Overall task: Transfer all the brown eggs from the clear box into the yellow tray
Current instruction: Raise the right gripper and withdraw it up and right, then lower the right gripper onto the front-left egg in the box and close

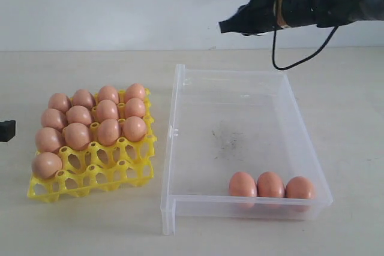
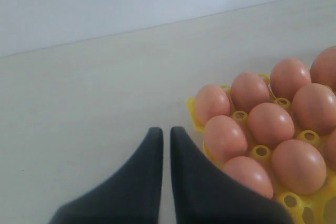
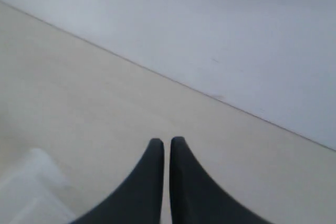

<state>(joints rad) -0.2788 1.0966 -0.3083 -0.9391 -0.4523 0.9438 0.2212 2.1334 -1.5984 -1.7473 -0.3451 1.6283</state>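
Three brown eggs (image 1: 270, 185) lie in the clear box (image 1: 240, 118), in a row along its near wall at 6 o'clock; the others sit in the yellow tray (image 1: 90, 181). Right hand (image 1: 223, 26), fingers together and empty, hangs above the far wall at 12 o'clock. It is farther away than the left hand (image 2: 166, 134) — also closed — at the tray's 9 o'clock.

Exterior looks down from afar — close left wrist shares yellow tray (image 1: 90, 179).
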